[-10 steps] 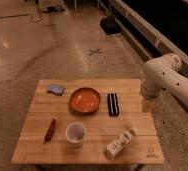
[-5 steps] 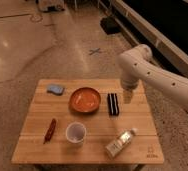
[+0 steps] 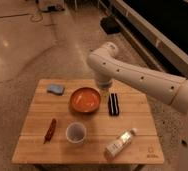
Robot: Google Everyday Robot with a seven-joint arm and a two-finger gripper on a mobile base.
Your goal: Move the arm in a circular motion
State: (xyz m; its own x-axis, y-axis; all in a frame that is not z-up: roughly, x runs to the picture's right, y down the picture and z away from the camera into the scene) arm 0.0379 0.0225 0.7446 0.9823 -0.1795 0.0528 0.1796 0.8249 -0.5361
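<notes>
The large white arm [image 3: 137, 75] reaches in from the right edge and bends at a rounded joint [image 3: 101, 56] above the far middle of the wooden table [image 3: 137, 112]. Its end points down, and the gripper [image 3: 105, 86] hangs well above the table's far part, between the orange bowl [image 3: 85, 99] and the black rectangular object [image 3: 114, 104]. The gripper holds nothing that I can see.
On the table lie a blue sponge [image 3: 55, 89] at the far left, a red-brown stick-shaped item [image 3: 50, 129] at the near left, a pale cup [image 3: 75, 133] near the front, and a bottle on its side [image 3: 119, 143] at the front right. Polished floor surrounds the table.
The arm has swung leftward, from the table's right side to above its far middle. The objects on the table have not moved.
</notes>
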